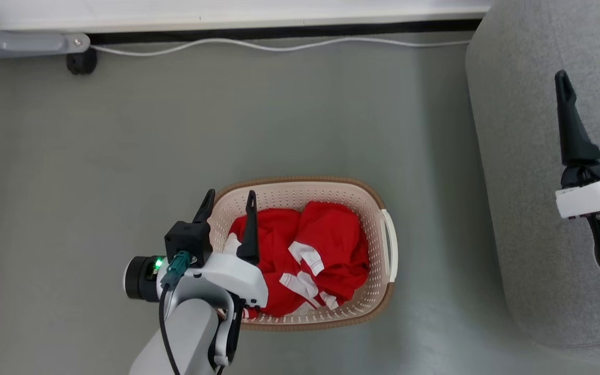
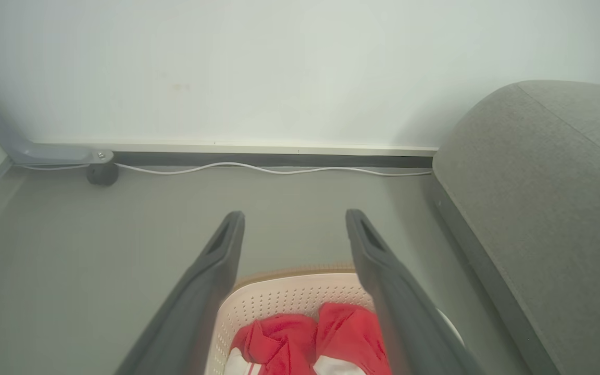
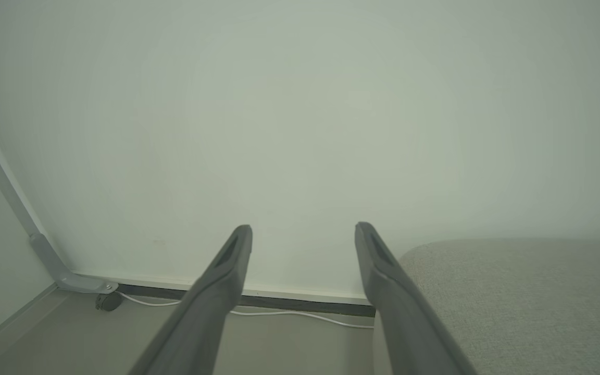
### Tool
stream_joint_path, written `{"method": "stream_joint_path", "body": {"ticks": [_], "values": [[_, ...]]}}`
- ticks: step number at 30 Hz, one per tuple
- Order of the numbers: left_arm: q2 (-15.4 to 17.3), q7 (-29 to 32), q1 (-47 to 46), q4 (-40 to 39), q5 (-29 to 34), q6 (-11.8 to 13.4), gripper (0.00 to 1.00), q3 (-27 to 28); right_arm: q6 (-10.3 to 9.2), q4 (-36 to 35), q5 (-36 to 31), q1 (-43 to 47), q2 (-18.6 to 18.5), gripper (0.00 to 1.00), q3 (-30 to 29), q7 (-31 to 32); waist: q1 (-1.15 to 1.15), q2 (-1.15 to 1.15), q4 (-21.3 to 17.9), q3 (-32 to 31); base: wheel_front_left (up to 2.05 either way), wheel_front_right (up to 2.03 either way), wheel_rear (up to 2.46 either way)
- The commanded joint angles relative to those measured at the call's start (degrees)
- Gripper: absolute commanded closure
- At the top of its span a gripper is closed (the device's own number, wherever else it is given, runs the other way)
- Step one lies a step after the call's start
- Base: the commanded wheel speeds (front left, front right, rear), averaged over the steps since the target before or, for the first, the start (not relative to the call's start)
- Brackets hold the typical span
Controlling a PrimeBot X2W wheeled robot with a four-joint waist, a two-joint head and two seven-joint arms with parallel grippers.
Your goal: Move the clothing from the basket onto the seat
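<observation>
Inside the basket (image 1: 289, 197) lies red white-striped clothing (image 1: 331, 232).

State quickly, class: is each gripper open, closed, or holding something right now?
Left gripper: open, holding nothing, above the basket of red clothing.
Right gripper: open, holding nothing, near the sofa.

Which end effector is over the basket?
The left end effector, open above the rim of the basket; the right end effector is by the sofa.
</observation>
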Motion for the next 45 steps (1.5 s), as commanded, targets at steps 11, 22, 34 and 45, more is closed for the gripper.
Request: {"method": "stream_joint_path", "body": {"ticks": [11,22,34,45], "values": [[0.63,-0.60,-11.69,2.64,-6.39,2.18,0.00,-8.09,0.24,-8.59,3.63,-6.87,-4.29,0.00,-0.34,-0.75,0.00,0.00,-1.98,18.22,0.00,0.00,0.00],[0.63,-0.60,-21.26,13.61,-14.66,-0.25,0.00,-16.44,0.24,-13.32,4.82,-11.21,-5.59,0.00,0.05,-0.75,0.00,0.00,-4.07,27.20,0.00,0.00,0.00],[0.63,-0.60,-29.65,24.09,-26.59,-4.32,0.00,-27.62,0.24,-16.79,5.01,-13.26,-5.30,0.00,1.37,-0.76,0.00,0.00,-6.80,31.84,0.00,0.00,0.00],[0.63,2.76,-35.55,30.24,-37.67,-3.91,0.00,-37.04,0.24,-17.39,5.12,-13.53,-4.25,0.00,2.11,-0.76,0.00,0.00,-8.85,32.94,0.00,0.00,0.00]]}}
